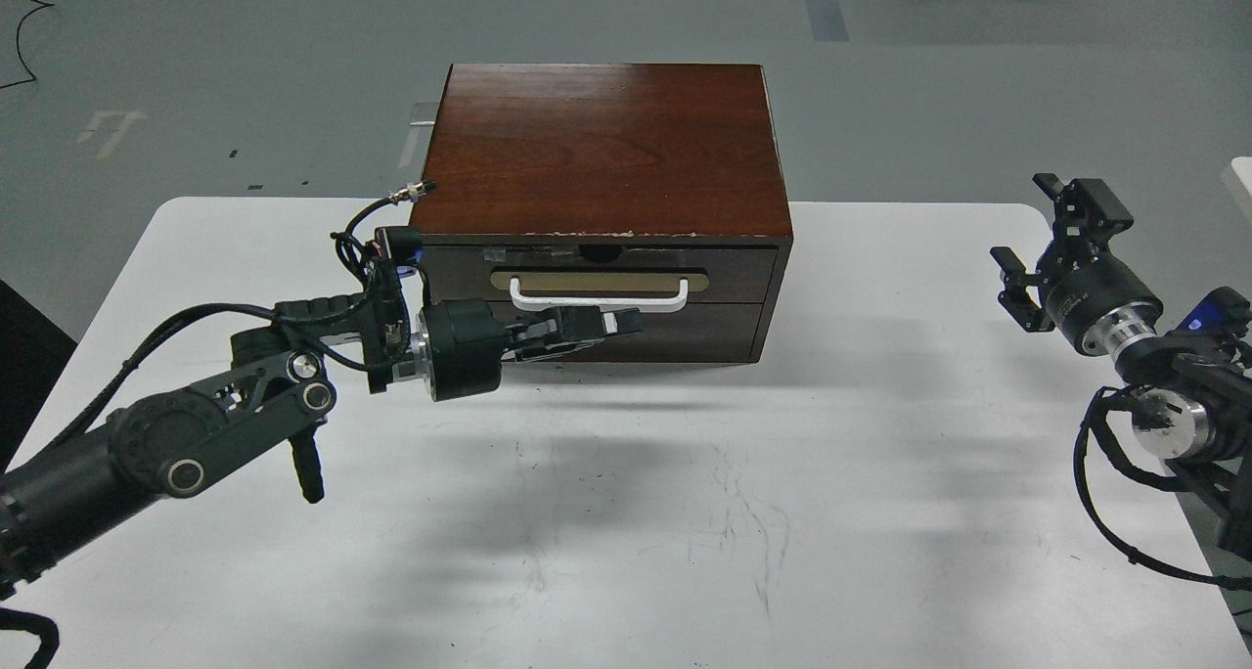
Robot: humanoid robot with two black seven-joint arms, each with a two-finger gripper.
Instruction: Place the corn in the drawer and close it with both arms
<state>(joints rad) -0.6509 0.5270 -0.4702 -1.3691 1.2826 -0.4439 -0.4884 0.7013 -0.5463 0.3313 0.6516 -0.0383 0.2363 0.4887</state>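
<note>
Table point(831, 512): white, wide, scuffed with faint grey scratches near the middle; it carries the cabinet at its far edge and both arms reach in over it.
Cabinet point(606, 141): dark reddish-brown wooden box, standing square at the back centre of the table, its top bare and glossy, the front top edge chipped pale.
Left arm point(196, 434): black, jointed, comes in from the lower left and runs up and right, cables looping over the wrist beside the cabinet's left front corner.
Right arm point(1174, 395): black with silver rings, at the far right edge, well apart from the cabinet, its wrist tilted up and left.
Drawer point(602, 273): upper front panel of the cabinet, pushed in flush with the frame, so nothing of its inside shows.
Plate point(597, 281): tan oval across the drawer front.
Handle point(599, 302): white bar below the plate, running left to right.
Left gripper point(611, 325): lies sideways pointing right, just under the handle and in front of it; the fingers hold nothing, sitting below the bar, not around it.
Right gripper point(1045, 244): held in the air, its two fingers spread wide apart, holding nothing.
Corn: not visible anywhere from here.
</note>
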